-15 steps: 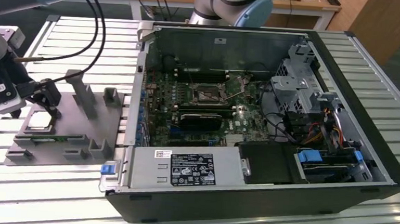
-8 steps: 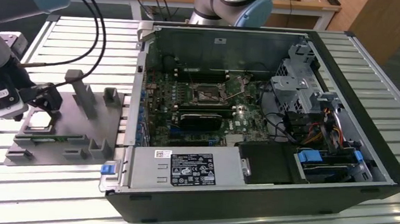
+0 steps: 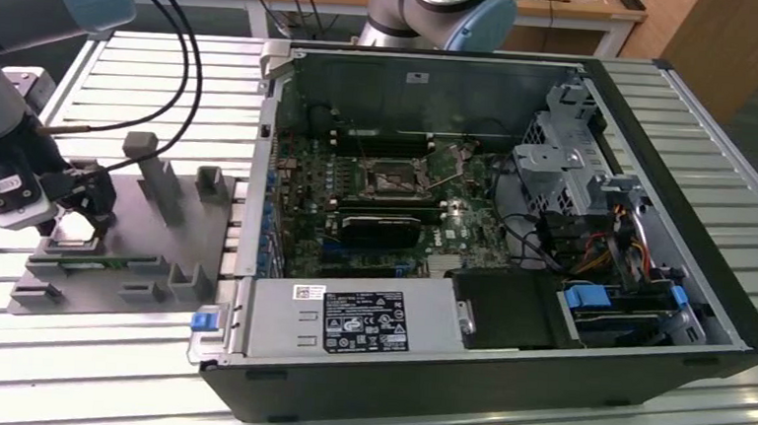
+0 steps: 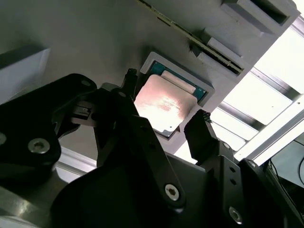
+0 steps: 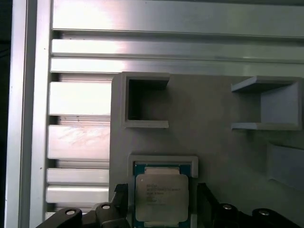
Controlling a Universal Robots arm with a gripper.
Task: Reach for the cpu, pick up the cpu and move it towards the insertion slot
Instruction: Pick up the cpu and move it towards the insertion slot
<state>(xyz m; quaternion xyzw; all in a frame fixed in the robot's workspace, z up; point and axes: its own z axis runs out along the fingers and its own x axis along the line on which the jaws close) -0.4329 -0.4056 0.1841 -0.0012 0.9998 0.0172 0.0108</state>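
Observation:
The cpu (image 5: 161,194) is a flat silver-topped square lying in a raised grey recess (image 5: 164,160) of the grey fixture plate (image 3: 126,261) on the exterior view's left. In the second wrist view the cpu (image 4: 164,102) glints between two black fingers (image 4: 202,130). My gripper (image 5: 162,202) is open, one finger on each side of the chip with small gaps. In the exterior view the gripper (image 3: 69,221) hangs just above that recess. The insertion slot (image 3: 392,182), a square black socket with a metal frame, sits on the motherboard inside the open computer case.
Grey upright holders (image 3: 157,174) stand on the fixture plate beside the gripper. A thin green memory strip (image 3: 93,260) lies along the plate's near edge. The case walls (image 3: 266,166), drive cage (image 3: 559,174) and cables (image 3: 601,246) surround the motherboard. Slatted aluminium table (image 5: 80,99) lies underneath.

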